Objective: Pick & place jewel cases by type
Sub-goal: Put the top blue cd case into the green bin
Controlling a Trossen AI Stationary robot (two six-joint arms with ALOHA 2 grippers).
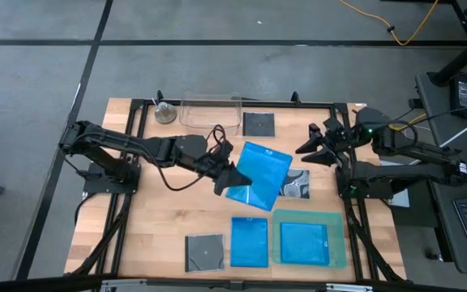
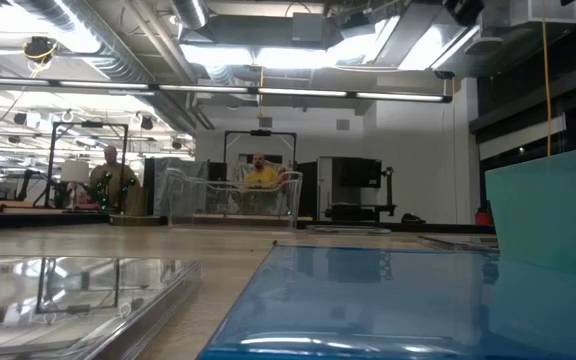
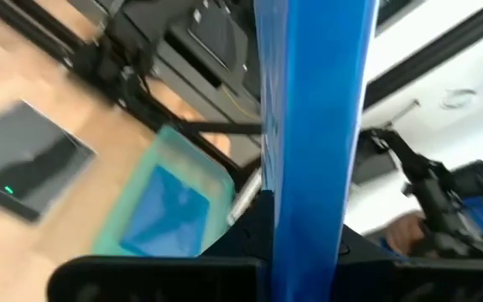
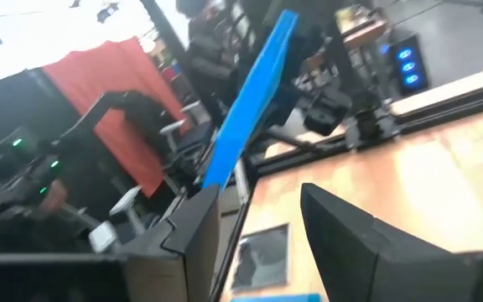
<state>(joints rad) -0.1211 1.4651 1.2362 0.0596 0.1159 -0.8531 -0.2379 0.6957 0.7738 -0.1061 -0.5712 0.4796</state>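
Left of the green tray (image 1: 336, 253), entries run as follows, all places taken from that tray.

Item: grey square case (image 1: 204, 251), flat on the wooden surface (image 1: 152, 211), two places left of the tray, near the front edge.

Item: blue case (image 1: 250, 241), flat, directly beside the tray's left wall, between it and the grey case.

Item: my left jaws (image 1: 227, 175), up and left of the tray, over the middle of the surface, clamped tight on the edge of a raised blue case (image 1: 259, 175). That case hangs tilted above the surface; my left wrist camera sees it edge-on as a blue band (image 3: 313, 126).

Item: clear tub (image 1: 210, 113), far back from the tray, at the rear edge, with a small round grey object (image 1: 165, 113) to its left.

Item: dark square case (image 1: 258, 123), flat, at the rear, just right of the tub.

Item: black-and-white patterned case (image 1: 297, 186), flat, just behind the tray, partly covered by the raised blue case.

Item: third blue case (image 1: 304, 242), lying inside the tray.

Item: my right jaws (image 1: 314, 151), behind the tray near the right rear of the surface, fingers (image 4: 350, 231) spread apart, holding nothing.
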